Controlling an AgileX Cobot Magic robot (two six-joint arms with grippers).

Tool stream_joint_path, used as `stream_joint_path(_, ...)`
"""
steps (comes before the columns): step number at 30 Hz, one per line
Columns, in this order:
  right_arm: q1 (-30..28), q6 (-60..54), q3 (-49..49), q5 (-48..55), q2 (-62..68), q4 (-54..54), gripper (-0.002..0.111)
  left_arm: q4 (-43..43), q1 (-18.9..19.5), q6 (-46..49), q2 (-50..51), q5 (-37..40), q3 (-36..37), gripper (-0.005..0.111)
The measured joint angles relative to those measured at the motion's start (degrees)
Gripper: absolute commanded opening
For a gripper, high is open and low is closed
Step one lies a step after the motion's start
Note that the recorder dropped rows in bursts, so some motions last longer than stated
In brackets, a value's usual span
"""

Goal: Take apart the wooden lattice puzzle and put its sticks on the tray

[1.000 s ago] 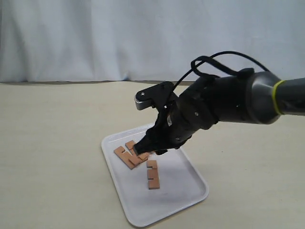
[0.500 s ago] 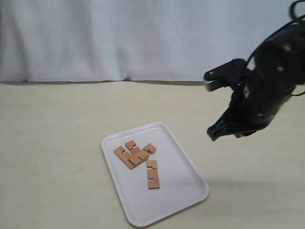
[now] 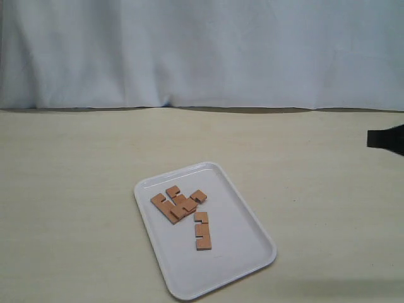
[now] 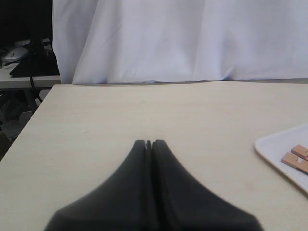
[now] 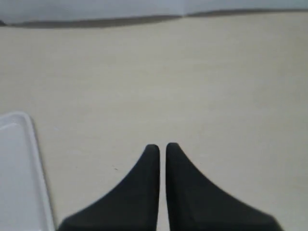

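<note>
We judge the task nearly done: the sticks (image 3: 178,205) lie on the tray (image 3: 235,252), well apart from our right pincer (image 5: 161,147) and left pincer (image 4: 148,142), both pressed together and empty, though some sticks may be interlocked.

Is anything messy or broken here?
Nothing looks broken or spilled. All the sticks lie inside the tray. Most sit in a jumbled, overlapping heap and one lies apart. None lies outside it.
</note>
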Motion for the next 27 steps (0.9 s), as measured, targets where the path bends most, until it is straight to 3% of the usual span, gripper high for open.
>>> stream_joint_path(8, 9.81, 1.13, 10.79, -11.52, -29.26, 0.83, 0.004, 0.0, 0.0, 0.0, 0.0, 0.0, 0.0, 0.0)
stream_joint_path(16, 10.29, 1.23, 20.06, -20.54, -55.29, 0.83, 0.004, 0.0, 0.0, 0.0, 0.0, 0.0, 0.0, 0.0)
stream_joint_path(21, 10.29, 1.22, 21.82, -19.47, -64.01, 0.83, 0.004, 0.0, 0.0, 0.0, 0.0, 0.0, 0.0, 0.0)
stream_joint_path(27, 11.22, 1.34, 21.91, -17.17, -64.8, 0.83, 0.004, 0.13, 0.0, 0.0, 0.0, 0.0, 0.0, 0.0)
